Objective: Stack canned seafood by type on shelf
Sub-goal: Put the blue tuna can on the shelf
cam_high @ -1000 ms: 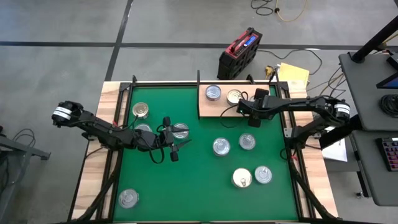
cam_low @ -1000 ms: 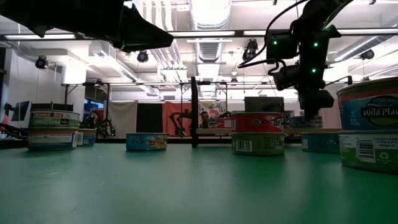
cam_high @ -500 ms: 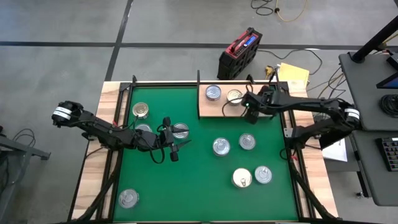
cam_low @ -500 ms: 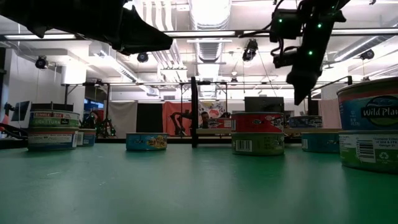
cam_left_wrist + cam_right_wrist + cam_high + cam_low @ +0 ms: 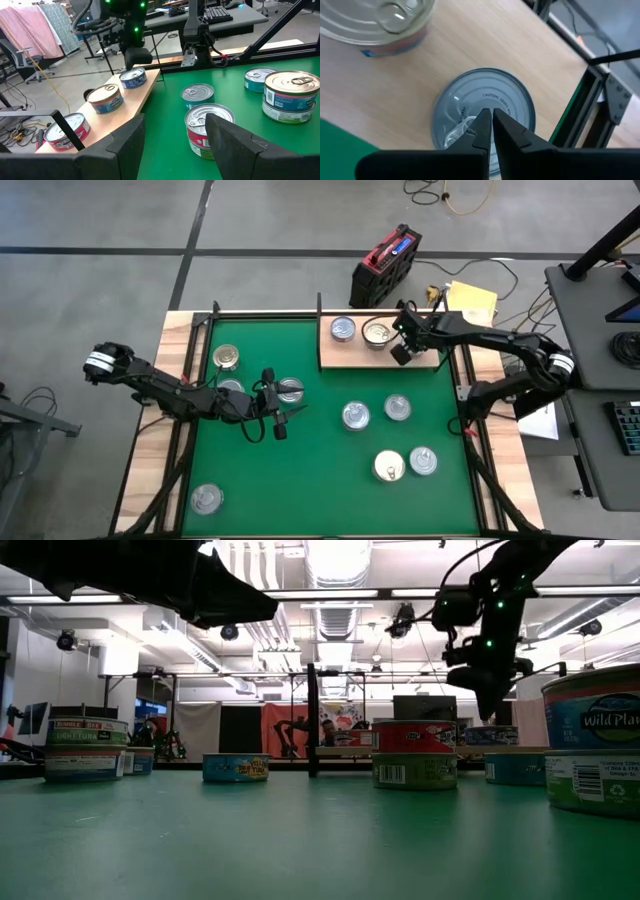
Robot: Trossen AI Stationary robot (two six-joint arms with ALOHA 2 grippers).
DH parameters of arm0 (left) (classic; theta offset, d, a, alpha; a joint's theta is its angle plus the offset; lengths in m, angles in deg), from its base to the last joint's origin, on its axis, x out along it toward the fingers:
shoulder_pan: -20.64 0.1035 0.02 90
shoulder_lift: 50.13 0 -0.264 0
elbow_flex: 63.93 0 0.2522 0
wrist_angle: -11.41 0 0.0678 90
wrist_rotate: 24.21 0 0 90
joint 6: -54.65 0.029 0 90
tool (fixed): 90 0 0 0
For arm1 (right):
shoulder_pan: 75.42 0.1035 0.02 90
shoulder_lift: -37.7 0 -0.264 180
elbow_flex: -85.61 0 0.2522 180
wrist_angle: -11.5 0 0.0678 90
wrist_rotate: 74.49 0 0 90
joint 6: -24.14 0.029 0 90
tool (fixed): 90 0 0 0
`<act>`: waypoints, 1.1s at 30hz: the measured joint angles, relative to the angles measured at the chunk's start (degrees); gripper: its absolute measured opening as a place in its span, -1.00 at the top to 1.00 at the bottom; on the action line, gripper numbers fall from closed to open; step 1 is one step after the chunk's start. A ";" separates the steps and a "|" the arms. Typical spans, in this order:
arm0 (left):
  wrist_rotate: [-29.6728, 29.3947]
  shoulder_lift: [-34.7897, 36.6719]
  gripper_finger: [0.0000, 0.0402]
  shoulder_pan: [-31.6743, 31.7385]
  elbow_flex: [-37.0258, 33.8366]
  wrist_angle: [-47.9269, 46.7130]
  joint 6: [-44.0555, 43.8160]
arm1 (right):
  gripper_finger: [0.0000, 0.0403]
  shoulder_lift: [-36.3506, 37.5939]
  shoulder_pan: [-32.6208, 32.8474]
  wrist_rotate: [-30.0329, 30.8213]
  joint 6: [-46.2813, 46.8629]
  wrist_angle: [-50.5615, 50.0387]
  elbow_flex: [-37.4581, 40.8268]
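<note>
- Right hand (image 5: 488, 117) pressed together, empty, above a silver-lidded tin (image 5: 482, 117) on the shelf (image 5: 345, 358).
- Left hand (image 5: 172, 140) spread, empty, near a two-tin stack (image 5: 206, 129) mid-bench.
- All tins upright, lids up.

A robotics lab or workshop; exposed ceiling ducts (image 5: 335, 565) and strip lights overhead; concrete floor (image 5: 200, 220); a red toolbox (image 5: 385, 265); cables trailing; computer desks behind.
</note>
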 joint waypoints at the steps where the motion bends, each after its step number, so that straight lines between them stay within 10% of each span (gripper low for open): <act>1: 0.00 0.00 0.04 0.00 0.00 0.02 0.00 | 0.96 -0.37 -0.41 -0.13 -0.04 0.08 0.01; 33: 0.04 0.00 0.04 -0.02 0.00 -0.28 -0.22 | 0.96 -8.39 -2.64 7.63 -7.63 10.60 0.08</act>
